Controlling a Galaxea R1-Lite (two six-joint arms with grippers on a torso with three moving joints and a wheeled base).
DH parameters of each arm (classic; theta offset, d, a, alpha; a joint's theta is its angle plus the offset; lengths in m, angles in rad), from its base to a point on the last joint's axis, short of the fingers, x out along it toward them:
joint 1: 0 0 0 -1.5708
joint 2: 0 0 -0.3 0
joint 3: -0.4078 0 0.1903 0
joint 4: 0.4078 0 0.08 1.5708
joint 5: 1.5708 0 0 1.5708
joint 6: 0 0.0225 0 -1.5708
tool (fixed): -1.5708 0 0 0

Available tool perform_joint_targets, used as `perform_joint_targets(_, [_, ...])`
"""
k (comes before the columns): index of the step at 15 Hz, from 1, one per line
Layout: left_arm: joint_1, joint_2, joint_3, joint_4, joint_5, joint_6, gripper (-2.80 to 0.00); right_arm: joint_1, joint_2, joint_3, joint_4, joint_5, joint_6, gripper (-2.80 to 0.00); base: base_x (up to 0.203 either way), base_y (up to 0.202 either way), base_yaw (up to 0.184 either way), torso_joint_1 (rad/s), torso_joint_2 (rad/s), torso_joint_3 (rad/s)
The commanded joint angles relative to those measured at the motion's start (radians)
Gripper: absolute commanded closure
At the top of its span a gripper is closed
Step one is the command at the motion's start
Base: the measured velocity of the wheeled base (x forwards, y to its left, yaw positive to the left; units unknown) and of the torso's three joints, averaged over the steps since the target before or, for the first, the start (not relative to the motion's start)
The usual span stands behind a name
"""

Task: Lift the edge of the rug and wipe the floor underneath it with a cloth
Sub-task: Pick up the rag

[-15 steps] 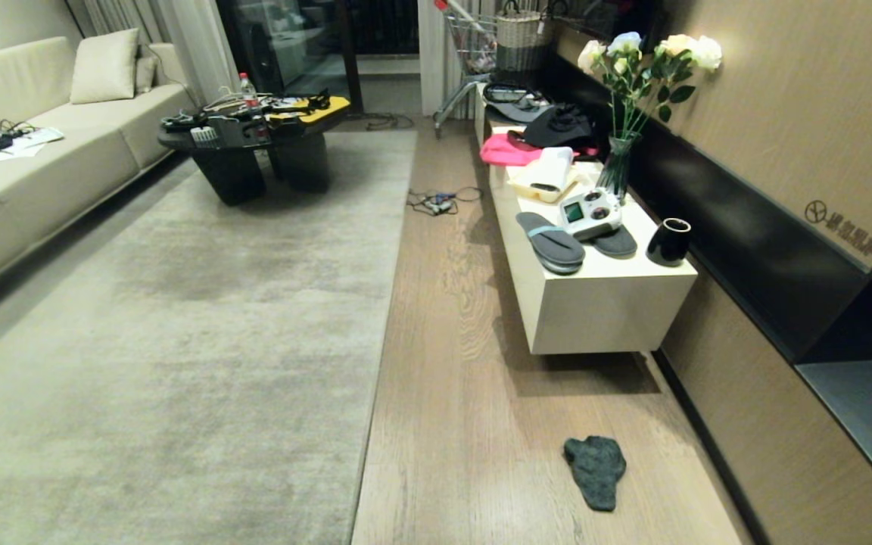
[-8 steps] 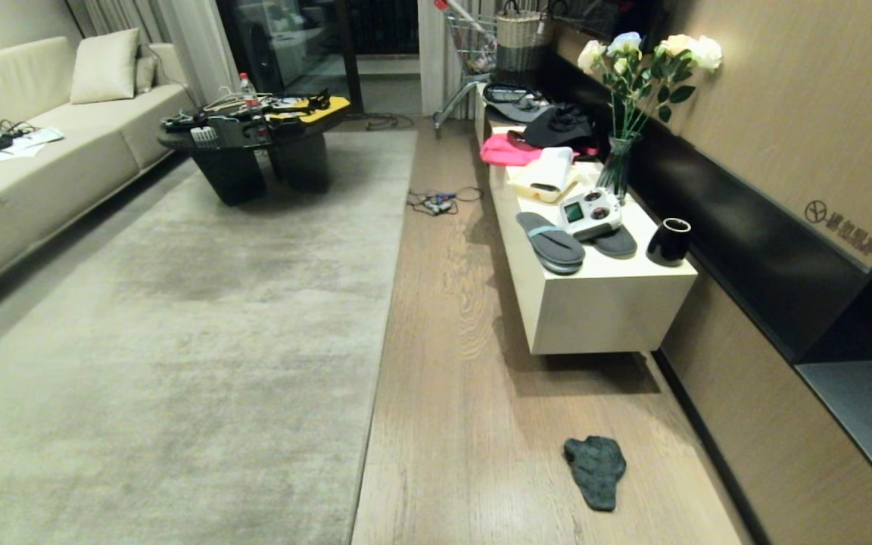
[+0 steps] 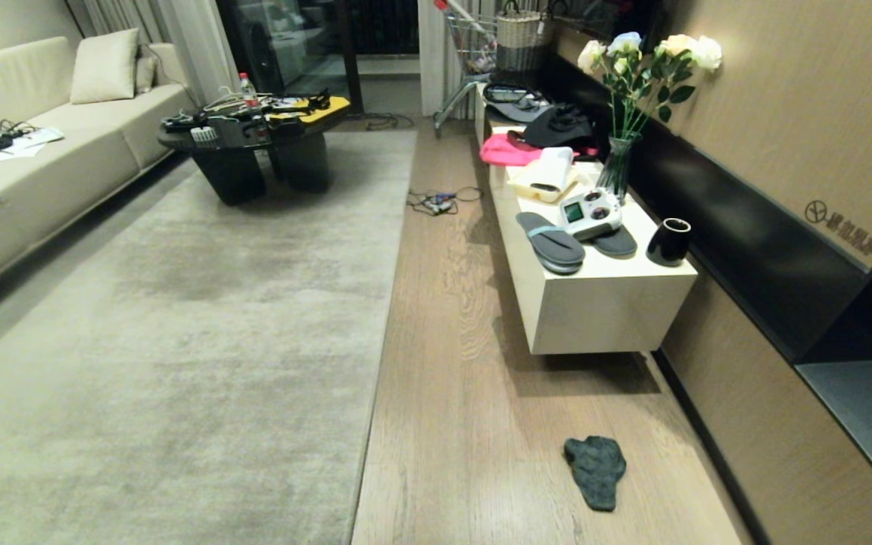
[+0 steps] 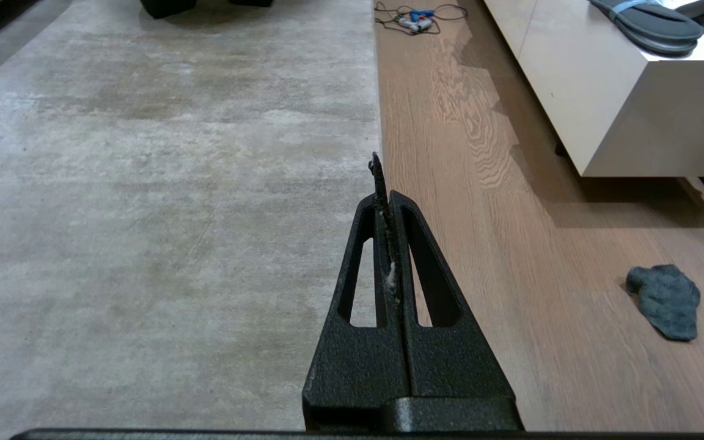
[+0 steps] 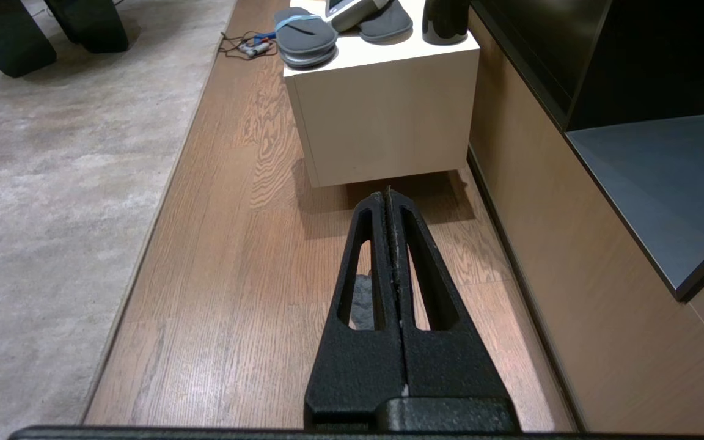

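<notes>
- On the white low cabinet point(image 3: 602, 303) along the right wall, a glass vase point(image 3: 618, 168) holds pale roses, and a black cup point(image 3: 668, 241) stands near the cabinet's near end; what is inside the cup cannot be seen.
- Beside them on the cabinet top lie a pair of grey slippers point(image 3: 551, 241), a pink garment point(image 3: 508, 150) and a black garment point(image 3: 557, 127).
- At the far end a wire trolley carries a woven basket point(image 3: 523, 38).
- The cloth point(image 3: 596, 470) lies crumpled on the floor point(image 3: 451, 378), apart from the cabinet's near end and well apart from the rug edge point(image 3: 381, 333).
- The rug edge lies flat, running straight along the wood planks.
- A dark coffee table point(image 3: 254, 144) stands on the rug's far part, a cream sofa point(image 3: 35, 166) to its left.
- The left gripper point(image 4: 384, 177) hangs above the rug edge, jaws pressed together on nothing.
- The right gripper point(image 5: 388, 198) hangs above the floor, jaws likewise together and empty.
</notes>
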Motion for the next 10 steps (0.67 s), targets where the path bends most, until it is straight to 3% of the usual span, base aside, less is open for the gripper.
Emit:
perform_joint_targets(1, [0.000, 0.001, 0.000, -0.001, 0.000, 0.000, 0.00, 0.000, 0.000, 0.000, 0.000, 0.000, 0.000, 0.00, 0.000, 0.000, 0.000, 0.000, 0.00, 0.000])
perform_joint_targets(10, [0.000, 0.002, 0.000, 0.001, 0.000, 0.000, 0.00, 0.000, 0.000, 0.000, 0.000, 0.000, 0.000, 0.00, 0.000, 0.000, 0.000, 0.000, 0.00, 0.000])
